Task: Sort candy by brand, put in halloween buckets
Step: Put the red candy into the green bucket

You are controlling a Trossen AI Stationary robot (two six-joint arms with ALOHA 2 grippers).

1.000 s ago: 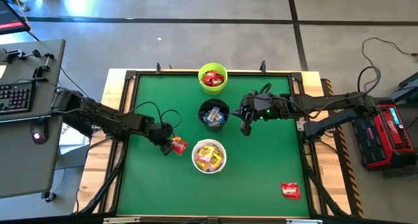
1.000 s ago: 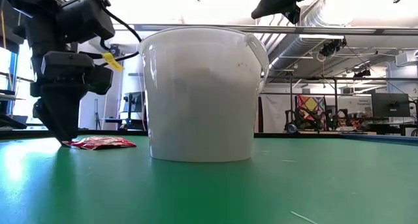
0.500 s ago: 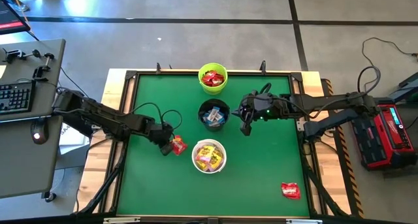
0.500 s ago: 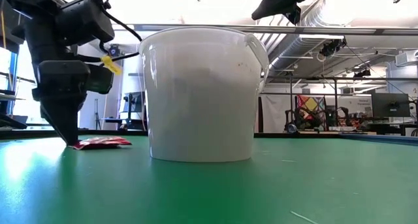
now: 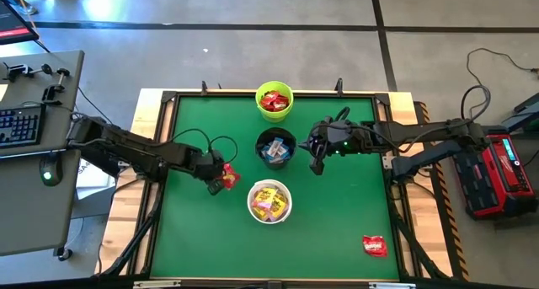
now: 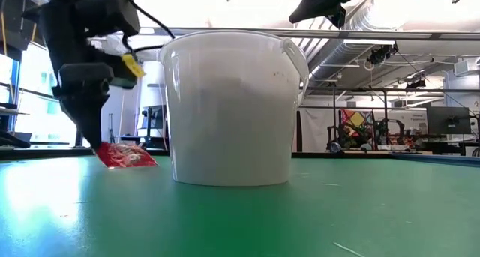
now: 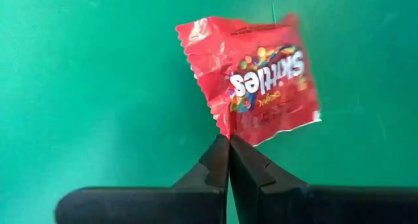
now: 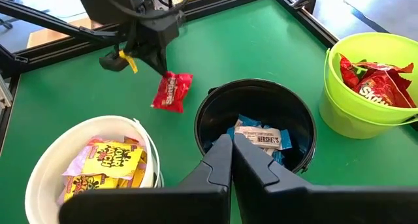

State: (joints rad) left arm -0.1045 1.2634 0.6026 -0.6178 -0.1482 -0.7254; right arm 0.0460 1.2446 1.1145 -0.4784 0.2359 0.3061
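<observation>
Across the green tabletop (image 5: pixel 337 230), three buckets stand in a line down the middle. White bucket (image 5: pixel 269 201) nearest the front edge holds yellow packets (image 8: pixel 108 162); black bucket (image 5: pixel 275 147) in the centre holds blue-and-white ones (image 8: pixel 258 138); lime bucket (image 5: pixel 274 101) by the far edge holds red ones (image 8: pixel 379 87). Left end effector (image 5: pixel 217 178) pinches a red Skittles packet (image 7: pixel 251 80) by one edge, lifted off the surface, just left of the white bucket. Right end effector (image 5: pixel 315 165) hangs closed and empty, just right of the black bucket. Open green lies front and right, where one red packet (image 5: pixel 374 245) rests alone near the front-right corner.
</observation>
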